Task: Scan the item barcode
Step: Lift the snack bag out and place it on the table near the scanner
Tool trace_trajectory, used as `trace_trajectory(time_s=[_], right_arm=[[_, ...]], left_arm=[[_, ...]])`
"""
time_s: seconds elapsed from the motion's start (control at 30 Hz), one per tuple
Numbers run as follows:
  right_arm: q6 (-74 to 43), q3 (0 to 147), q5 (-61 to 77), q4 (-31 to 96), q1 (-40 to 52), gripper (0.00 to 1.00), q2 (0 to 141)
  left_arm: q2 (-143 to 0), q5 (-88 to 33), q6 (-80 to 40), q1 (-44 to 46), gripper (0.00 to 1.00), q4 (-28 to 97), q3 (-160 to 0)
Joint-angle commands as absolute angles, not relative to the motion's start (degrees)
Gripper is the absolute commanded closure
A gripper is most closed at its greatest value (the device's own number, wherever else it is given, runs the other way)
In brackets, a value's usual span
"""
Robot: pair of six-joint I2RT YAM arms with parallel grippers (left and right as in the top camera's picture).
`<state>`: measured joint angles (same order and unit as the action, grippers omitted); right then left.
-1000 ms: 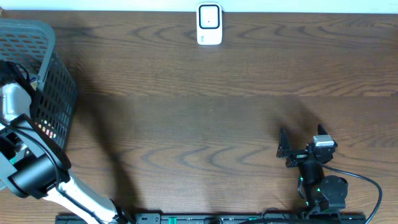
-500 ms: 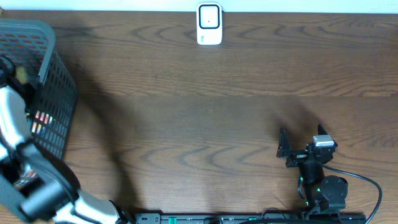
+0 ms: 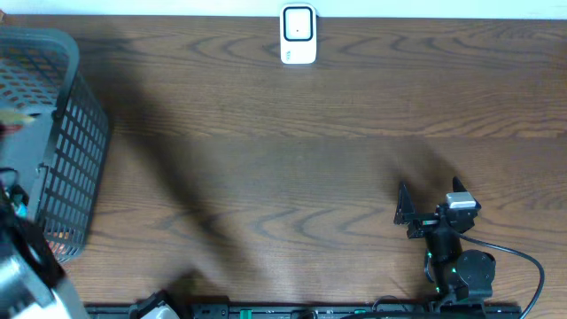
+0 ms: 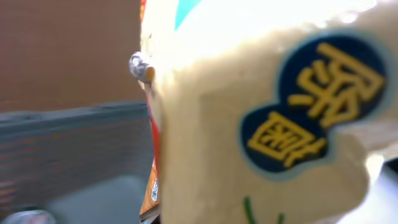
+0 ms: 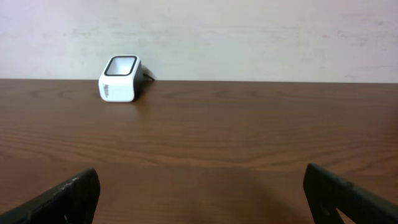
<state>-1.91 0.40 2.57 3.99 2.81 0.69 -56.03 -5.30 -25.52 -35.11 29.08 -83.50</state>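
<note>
A cream package (image 4: 261,124) with a blue label and yellow characters fills the left wrist view, pressed close to the camera and hiding my left gripper's fingers. The gripper is shut on it. From overhead, only a beige and red tip of this item (image 3: 14,117) shows over the grey basket (image 3: 66,151) at the far left, and the left arm (image 3: 22,275) is a blur at the bottom left. The white barcode scanner (image 3: 299,34) stands at the table's far edge, also seen in the right wrist view (image 5: 120,79). My right gripper (image 3: 430,202) rests open near the front right with nothing in it.
The basket's grey rim (image 4: 74,124) runs behind the package, with an orange packet (image 4: 151,193) below it. Bare brown wood lies between the basket, the scanner and the right arm. A pale wall (image 5: 249,37) backs the table.
The left gripper has shut and the left arm has swung up and towards the bottom left corner. The item's tip now shows over the basket. The right arm has not moved.
</note>
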Motion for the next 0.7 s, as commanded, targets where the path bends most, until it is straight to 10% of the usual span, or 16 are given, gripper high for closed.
trace_trajectory(time_s=[0.0, 0.27, 0.67], right_arm=[[-1.7, 0.3, 2.3, 4.2, 3.4, 0.01, 0.3], [-1.7, 0.3, 2.3, 4.2, 3.4, 0.01, 0.3], [-1.7, 0.3, 2.3, 4.2, 3.4, 0.01, 0.3]], left_arm=[[-54.5, -29.2, -31.0, -29.1, 0.93, 26.4, -84.2], [-60.0, -32.1, -25.1, -0.6, 0.93, 27.9, -84.2], [-85.1, 2.8, -25.2, 27.2, 0.93, 35.3, -84.2]])
